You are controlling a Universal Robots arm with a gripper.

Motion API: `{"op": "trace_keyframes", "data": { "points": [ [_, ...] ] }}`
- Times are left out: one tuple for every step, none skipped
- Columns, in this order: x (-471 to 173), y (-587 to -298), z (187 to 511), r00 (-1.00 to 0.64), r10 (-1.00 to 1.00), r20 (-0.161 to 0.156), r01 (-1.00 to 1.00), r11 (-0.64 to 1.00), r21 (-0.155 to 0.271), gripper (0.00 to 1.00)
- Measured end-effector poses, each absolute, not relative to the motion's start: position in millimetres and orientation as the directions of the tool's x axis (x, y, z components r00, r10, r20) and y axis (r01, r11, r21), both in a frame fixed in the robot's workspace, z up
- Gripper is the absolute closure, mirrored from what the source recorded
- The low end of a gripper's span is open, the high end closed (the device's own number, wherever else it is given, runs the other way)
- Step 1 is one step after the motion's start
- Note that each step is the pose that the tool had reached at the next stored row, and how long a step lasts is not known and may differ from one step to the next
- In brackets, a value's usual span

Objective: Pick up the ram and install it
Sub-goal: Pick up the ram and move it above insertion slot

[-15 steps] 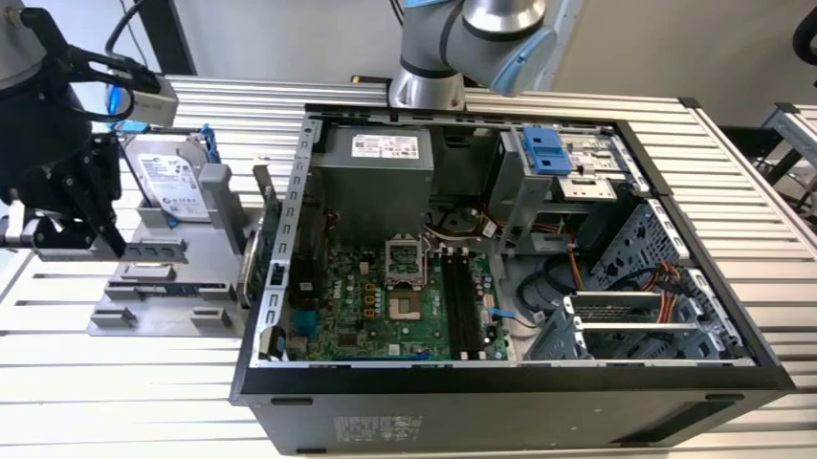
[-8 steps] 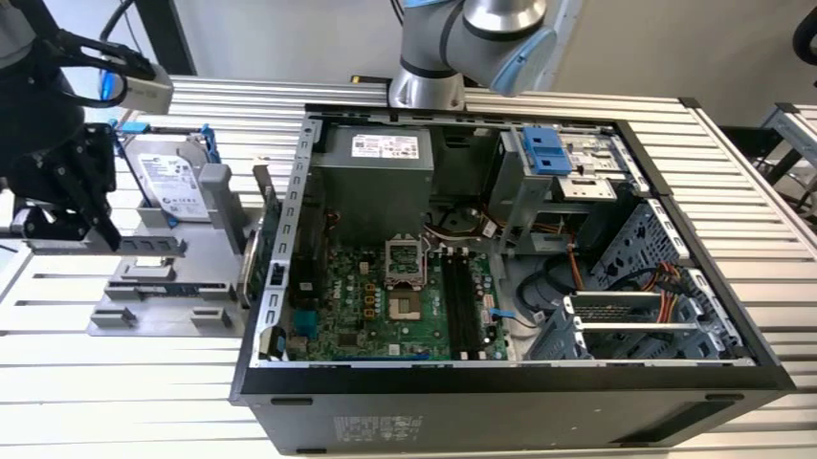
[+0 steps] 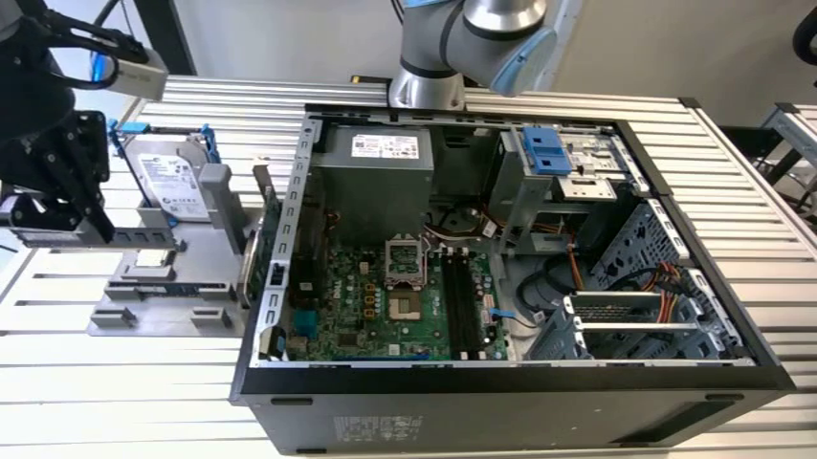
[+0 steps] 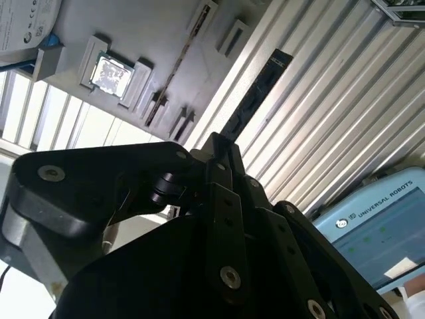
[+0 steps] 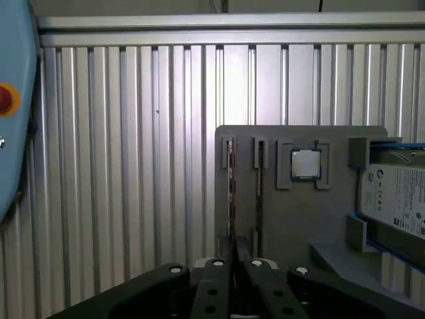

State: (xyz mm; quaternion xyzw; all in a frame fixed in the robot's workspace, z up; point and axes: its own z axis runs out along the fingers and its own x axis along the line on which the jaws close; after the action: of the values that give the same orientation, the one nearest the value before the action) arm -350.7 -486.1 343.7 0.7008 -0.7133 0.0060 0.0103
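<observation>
1. At the exterior view's far left, the gripper (image 3: 57, 191) hangs over the gray fixture (image 3: 153, 311), outside the computer case (image 3: 511, 387).
2. The jaws look closed on the ram (image 4: 255, 100). In the second wrist view it is a dark strip jutting out past the fingertips, with its long axis crosswise to the fingers. In the first wrist view it is edge-on, a thin line running away from the gripper.
3. On the fixture, a spare stick (image 5: 259, 193) stands on edge in its holder beside the processor (image 5: 306, 163). The hard drive (image 3: 166, 182) sits next along.
4. Further to the exterior view's right, the memory slots (image 3: 466, 301) sit on the motherboard inside the case, well apart from the gripper. Their long axis runs from the case's near wall toward its far wall.
</observation>
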Motion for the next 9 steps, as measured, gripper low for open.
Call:
{"op": "trace_keyframes", "data": {
  "points": [
    [-350.7,-486.0,345.1,-0.018,-1.000,0.023,-1.000,0.018,0.006,1.00],
    [-350.7,-486.1,346.4,-0.018,-1.000,0.023,-1.000,0.018,0.006,1.00],
    [-350.7,-486.1,347.6,-0.018,-1.000,0.024,-1.000,0.018,0.006,1.00],
    [-350.7,-486.1,348.5,-0.018,-1.000,0.024,-1.000,0.018,0.006,1.00],
    [-350.8,-486.1,349.0,-0.018,-1.000,0.024,-1.000,0.018,0.006,1.00],
    [-350.8,-486.1,349.2,-0.018,-1.000,0.024,-1.000,0.018,0.005,1.00],
    [-350.8,-486.0,349.2,-0.018,-1.000,0.024,-1.000,0.018,0.005,1.00],
    [-350.7,-486.0,349.2,-0.018,-1.000,0.024,-1.000,0.018,0.005,1.00],
    [-350.7,-486.0,349.3,-0.018,-1.000,0.024,-1.000,0.018,0.005,1.00]
  ]
}}
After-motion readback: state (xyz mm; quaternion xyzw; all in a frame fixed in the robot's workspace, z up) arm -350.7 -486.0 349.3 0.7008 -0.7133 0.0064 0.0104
